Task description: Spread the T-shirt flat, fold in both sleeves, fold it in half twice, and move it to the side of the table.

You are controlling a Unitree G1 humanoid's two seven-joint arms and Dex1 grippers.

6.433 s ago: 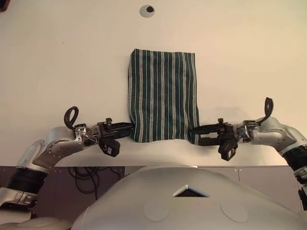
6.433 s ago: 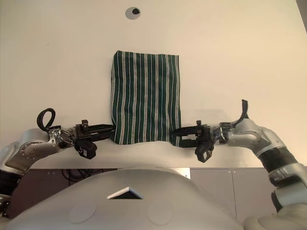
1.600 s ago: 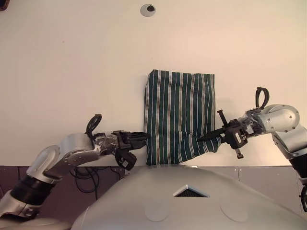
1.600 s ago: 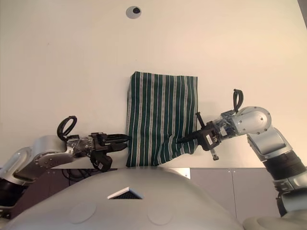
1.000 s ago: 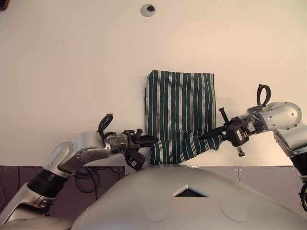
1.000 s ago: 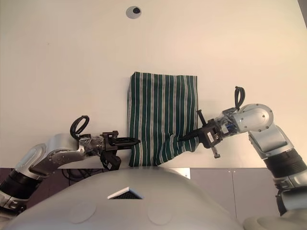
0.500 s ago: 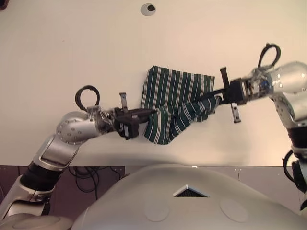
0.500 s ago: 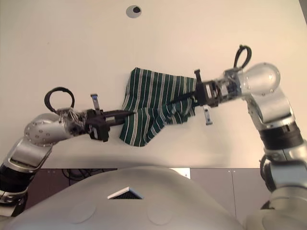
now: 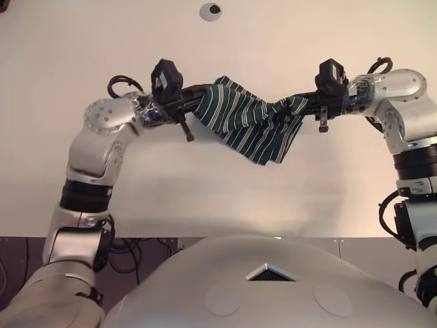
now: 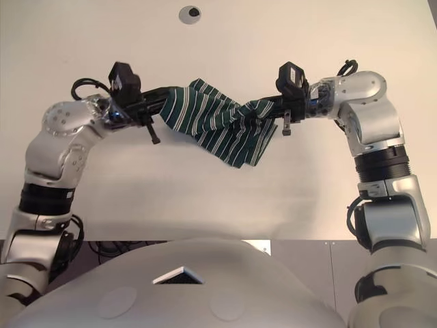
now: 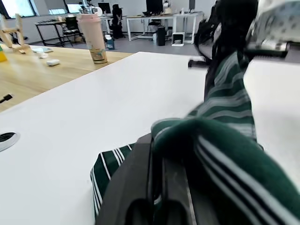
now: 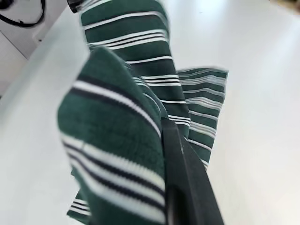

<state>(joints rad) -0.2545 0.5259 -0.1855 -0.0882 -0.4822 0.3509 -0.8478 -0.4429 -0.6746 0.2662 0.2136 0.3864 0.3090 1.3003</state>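
The T-shirt [image 9: 246, 123], dark green with thin white stripes, hangs bunched and sagging between my two grippers over the far middle of the white table [image 9: 205, 198]. My left gripper [image 9: 200, 96] is shut on its left end, and my right gripper [image 9: 295, 104] is shut on its right end. A loose corner droops toward the table; I cannot tell whether it touches. In the left wrist view the cloth [image 11: 225, 154] wraps over the dark fingers [image 11: 154, 187]. The right wrist view has striped fabric [image 12: 122, 140] folded over one finger [image 12: 180, 159].
A round cable hole [image 9: 210, 12] sits in the table at the far edge, behind the shirt. The table's front edge [image 9: 136, 236] runs close to me. Beyond the table, the left wrist view shows a wooden desk with a tall cup [image 11: 92, 32].
Both grippers have risen and moved toward the far side, carrying the shirt's near edge with them. The shirt has gone from half lifted to hanging bunched between them.
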